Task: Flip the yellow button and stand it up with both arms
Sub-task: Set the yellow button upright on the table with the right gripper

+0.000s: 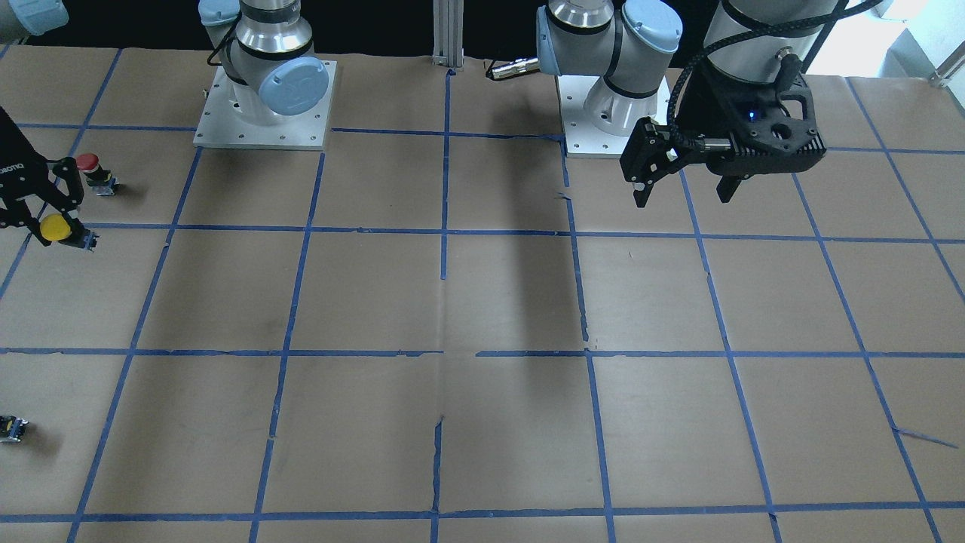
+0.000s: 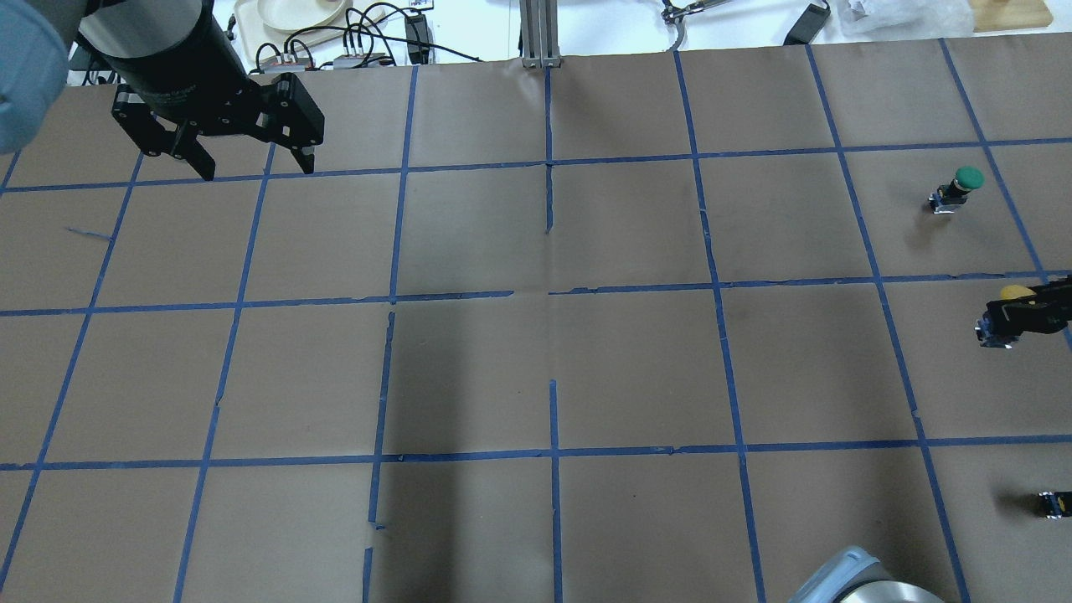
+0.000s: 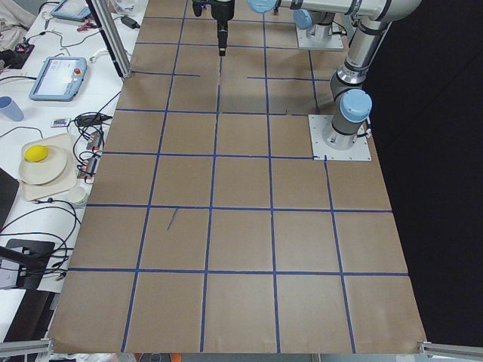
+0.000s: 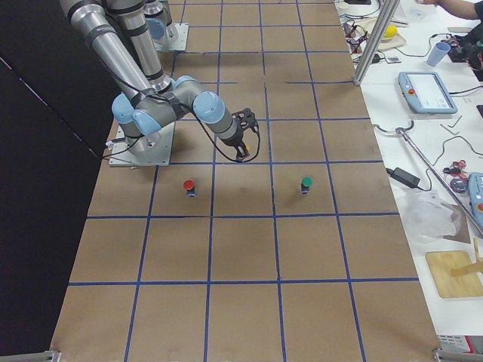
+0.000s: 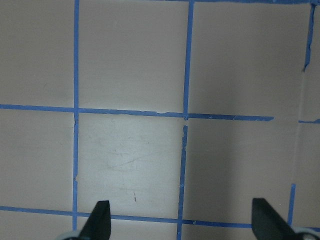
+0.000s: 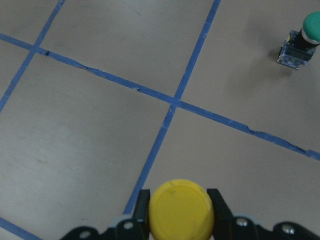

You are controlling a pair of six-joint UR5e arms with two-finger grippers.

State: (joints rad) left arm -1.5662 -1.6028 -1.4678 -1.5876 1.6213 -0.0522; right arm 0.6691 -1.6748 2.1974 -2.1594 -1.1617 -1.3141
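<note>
- Right claw [image 6: 178, 202] grips the yellow button [image 1: 56, 227] by its cap at the right end of the surface [image 1: 482, 302]; we judge this leaves its body free for turning.
- Left claw [image 2: 256, 171] hangs wide, well apart, seemingly awaiting a handover.

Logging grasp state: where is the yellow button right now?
Front-facing view, far left edge: the yellow button sits clamped in the right gripper, just below the red button in frame.
</note>
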